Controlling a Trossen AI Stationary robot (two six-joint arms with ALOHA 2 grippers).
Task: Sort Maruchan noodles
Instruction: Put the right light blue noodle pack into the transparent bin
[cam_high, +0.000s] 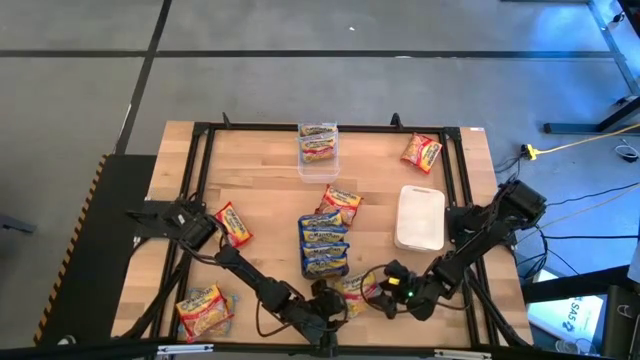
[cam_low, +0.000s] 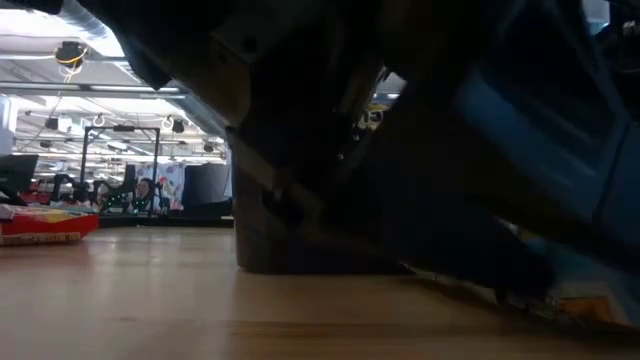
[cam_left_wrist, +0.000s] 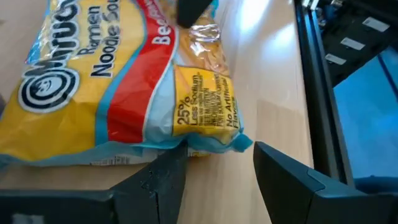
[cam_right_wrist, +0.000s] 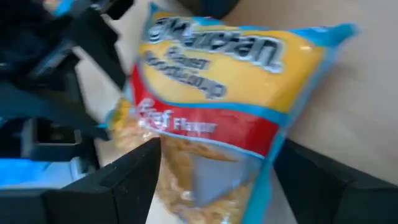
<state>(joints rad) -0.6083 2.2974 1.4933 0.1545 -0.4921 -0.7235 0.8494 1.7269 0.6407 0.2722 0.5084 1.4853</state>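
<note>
- Near the table's front edge, 6 o'clock in the high view, both grippers meet over one beef-flavour Maruchan packet with a red band.
- Left gripper: fingers spread; in the left wrist view the beef-flavour Maruchan packet lies flat on the wood just ahead of the left fingertips, its crimped corner at the gap, not pinched.
- Right gripper: jaws wide, coming from the packet's 3 o'clock side; right wrist view shows the packet's clear end between the right fingers. Contact: cannot tell.
- Blue-band packets stacked at table centre.
- Clear tub at 12 o'clock holds packets.
- White tray at 3 o'clock.
- Loose packets at 8 o'clock; one at 1 o'clock.
</note>
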